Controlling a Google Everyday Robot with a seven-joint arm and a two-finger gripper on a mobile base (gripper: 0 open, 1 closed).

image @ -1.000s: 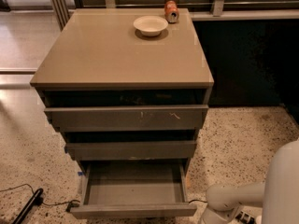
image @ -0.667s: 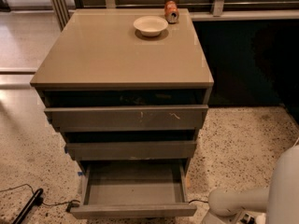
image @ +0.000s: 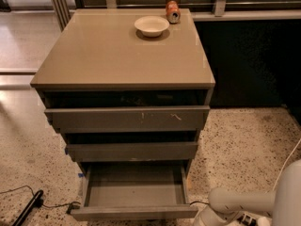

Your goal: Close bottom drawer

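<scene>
The bottom drawer (image: 134, 212) is the narrowest of three grey-taupe drawers in the cabinet. It is pulled far out, showing its grey box interior (image: 135, 188), which looks empty. Its plain flat front runs along the bottom edge of the camera view. My white arm (image: 240, 200) reaches in from the lower right. My gripper (image: 220, 219) sits at the bottom edge, just right of the drawer front's right end and low near the floor. It is mostly cut off.
The middle drawer (image: 131, 150) and the scratched top drawer (image: 127, 118) stand slightly out. A white bowl (image: 151, 25) and an orange can (image: 172, 11) sit on the cabinet top (image: 117, 55). A black cable and plug (image: 28, 206) lie on the speckled floor at left.
My arm has shifted very slightly at the lower right. The bottom drawer stays open by the same amount.
</scene>
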